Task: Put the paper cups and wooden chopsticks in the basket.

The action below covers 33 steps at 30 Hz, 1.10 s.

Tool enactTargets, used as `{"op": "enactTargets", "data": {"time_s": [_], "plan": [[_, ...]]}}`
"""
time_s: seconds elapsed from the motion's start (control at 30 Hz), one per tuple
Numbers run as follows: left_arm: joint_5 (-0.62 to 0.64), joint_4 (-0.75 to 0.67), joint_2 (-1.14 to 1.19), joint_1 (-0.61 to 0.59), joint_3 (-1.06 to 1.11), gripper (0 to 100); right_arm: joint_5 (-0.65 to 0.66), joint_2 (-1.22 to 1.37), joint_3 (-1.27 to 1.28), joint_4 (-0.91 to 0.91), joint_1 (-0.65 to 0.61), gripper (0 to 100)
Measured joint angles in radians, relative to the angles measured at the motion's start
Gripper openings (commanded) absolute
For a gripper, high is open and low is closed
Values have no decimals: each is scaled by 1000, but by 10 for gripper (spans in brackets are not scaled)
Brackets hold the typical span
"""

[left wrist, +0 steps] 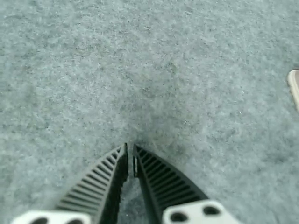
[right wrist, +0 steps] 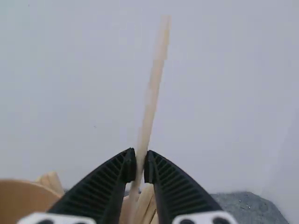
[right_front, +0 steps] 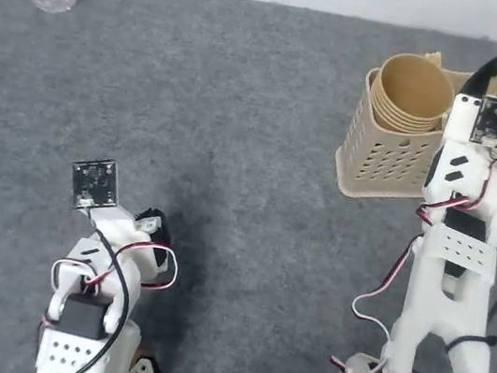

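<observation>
Pinching one chopstick (right wrist: 154, 79) upright between near-closed jaws, right gripper (right wrist: 139, 161) hangs over the basket (right_front: 380, 165), likely so the stick drops in beside the stacked cups (right_front: 415, 90); left gripper (left wrist: 130, 148) closed, empty, low over the table (left wrist: 140, 56).

A nested stack of tan paper cups (right_front: 413, 88) sat inside the beige perforated basket (right_front: 380, 165). One pale wooden chopstick (right wrist: 152, 93) stood nearly upright, pinched by the right gripper (right wrist: 139, 161) above more chopsticks (right wrist: 144, 205) in the basket.
</observation>
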Motion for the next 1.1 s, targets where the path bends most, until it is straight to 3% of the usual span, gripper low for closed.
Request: {"op": "enactTargets", "data": {"time_s": [0.07, 0.27, 0.4, 0.53, 0.8, 1.1], "plan": [[0, 0, 0, 9, 0, 14, 0, 0, 0, 23, 0, 284], [0, 0, 0, 5, 0, 14, 2, -21, -3, 112, 0, 203], [0, 0, 0, 5, 0, 14, 2, -118, -31, 259, 3, 210], [0, 0, 0, 5, 0, 14, 3, -196, -189, 535, -35, 215], [0, 0, 0, 5, 0, 14, 80, -166, -721, 1280, -193, 214], [0, 0, 0, 5, 0, 15, 97, 97, -1174, 1734, -81, 215]]}}
